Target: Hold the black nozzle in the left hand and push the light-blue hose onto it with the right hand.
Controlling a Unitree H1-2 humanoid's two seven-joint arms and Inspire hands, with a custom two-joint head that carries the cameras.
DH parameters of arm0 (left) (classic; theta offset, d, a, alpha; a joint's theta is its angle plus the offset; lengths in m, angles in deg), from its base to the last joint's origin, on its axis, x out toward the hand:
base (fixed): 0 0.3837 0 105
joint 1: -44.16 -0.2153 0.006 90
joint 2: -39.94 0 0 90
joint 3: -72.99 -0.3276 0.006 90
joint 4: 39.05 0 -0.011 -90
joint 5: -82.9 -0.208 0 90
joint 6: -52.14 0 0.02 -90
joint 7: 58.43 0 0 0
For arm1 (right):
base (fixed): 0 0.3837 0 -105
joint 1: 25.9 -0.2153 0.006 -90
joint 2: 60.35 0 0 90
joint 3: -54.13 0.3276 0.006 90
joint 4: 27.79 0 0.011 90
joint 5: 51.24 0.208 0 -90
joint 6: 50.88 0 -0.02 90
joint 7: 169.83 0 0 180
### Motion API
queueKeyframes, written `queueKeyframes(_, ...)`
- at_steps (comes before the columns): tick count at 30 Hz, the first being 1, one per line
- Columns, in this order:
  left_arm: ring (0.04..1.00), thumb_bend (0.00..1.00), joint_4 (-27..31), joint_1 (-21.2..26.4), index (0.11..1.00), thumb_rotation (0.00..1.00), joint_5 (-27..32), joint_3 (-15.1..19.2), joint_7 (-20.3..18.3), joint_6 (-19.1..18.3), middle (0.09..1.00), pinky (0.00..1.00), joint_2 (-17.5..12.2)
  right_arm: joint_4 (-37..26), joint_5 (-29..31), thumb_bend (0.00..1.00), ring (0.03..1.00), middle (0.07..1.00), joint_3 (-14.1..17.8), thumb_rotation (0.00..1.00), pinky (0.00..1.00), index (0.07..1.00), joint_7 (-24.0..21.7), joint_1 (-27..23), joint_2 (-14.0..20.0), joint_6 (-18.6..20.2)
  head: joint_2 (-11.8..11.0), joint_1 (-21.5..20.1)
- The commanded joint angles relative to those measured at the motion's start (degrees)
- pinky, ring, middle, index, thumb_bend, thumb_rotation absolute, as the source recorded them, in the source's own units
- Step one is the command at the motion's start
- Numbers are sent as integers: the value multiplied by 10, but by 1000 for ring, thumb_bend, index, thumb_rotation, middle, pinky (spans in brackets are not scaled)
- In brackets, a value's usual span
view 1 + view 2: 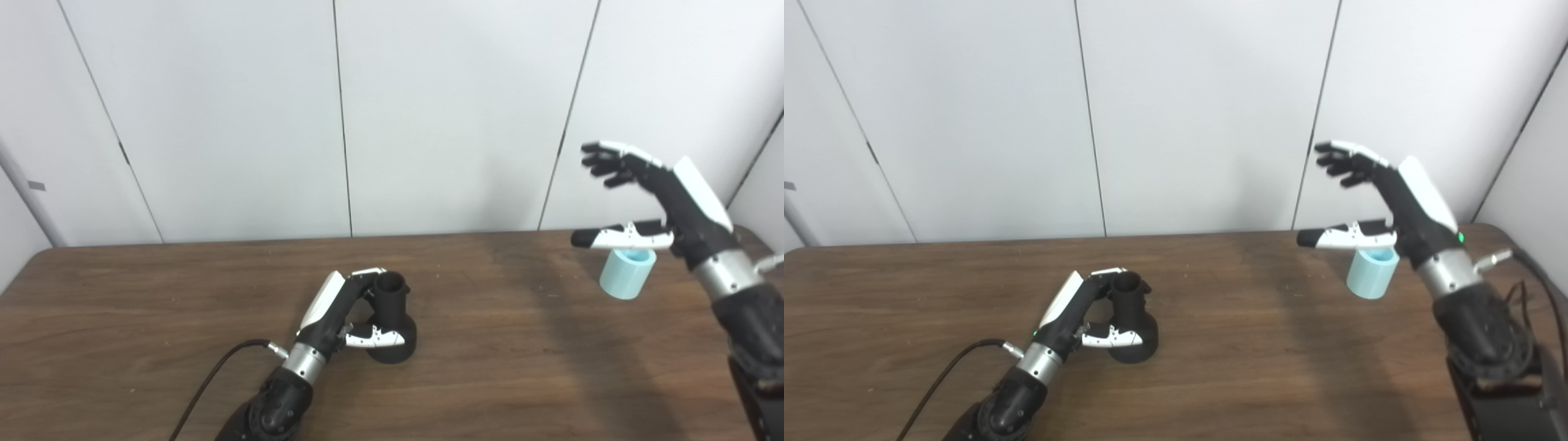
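Observation:
The black nozzle stands upright on the brown table, wide base down and open neck up. My left hand is wrapped around it, fingers behind the neck and thumb across the base. The light-blue hose, a short open cylinder, stands on the table at the right. My right hand hovers above it, open, fingers spread upward and thumb stretched left over the hose's top rim. It holds nothing.
White wall panels rise right behind the table's far edge. A black cable runs from my left wrist to the near edge. Bare wood lies between nozzle and hose.

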Motion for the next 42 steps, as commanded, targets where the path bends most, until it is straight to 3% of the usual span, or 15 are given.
queueKeyframes(1, 494, 508, -63, -93, 490, 73, -25, -22, -4, 0, 517, 431, 0, 2, -51, 965, 802, 829, -10, 483, 745, 840, -5, -46, 38, -7, 2, -4)
queueKeyframes(4, 497, 508, -62, -93, 490, 73, -23, -21, -7, 1, 516, 435, -4, 52, -143, 972, 854, 870, -51, 448, 793, 846, -13, -82, 80, -10, 2, -12)
queueKeyframes(7, 503, 508, -52, -96, 490, 74, -21, -19, -13, -5, 515, 442, -8, 98, -191, 998, 889, 901, -82, 437, 805, 858, -31, -109, 102, 1, 3, -12)
queueKeyframes(12, 515, 508, -44, -99, 490, 75, -20, -16, -14, -17, 515, 477, -7, 179, -224, 1000, 905, 925, -113, 330, 721, 883, -58, -148, 108, 19, 0, -10)
queueKeyframes(20, 514, 508, -49, -100, 490, 76, -17, -14, -16, -10, 514, 481, -4, 323, -258, 1000, 916, 936, -164, 275, 747, 899, -83, -209, 105, 35, 2, -6)
queueKeyframes(26, 514, 508, -49, -98, 490, 75, -18, -16, -18, -11, 514, 475, -4, 390, -258, 1000, 912, 937, -185, 302, 746, 895, -93, -235, 108, 34, 3, -8)
queueKeyframes(34, 514, 508, -52, -96, 490, 75, -19, -15, -18, -9, 514, 465, -5, 404, -252, 1000, 904, 937, -190, 302, 688, 890, -101, -240, 103, 42, 2, -10)
queueKeyframes(42, 514, 508, -53, -95, 490, 76, -22, -16, -14, -6, 514, 469, -6, 436, -251, 1000, 900, 933, -195, 295, 696, 891, -73, -241, 92, 35, 3, -9)
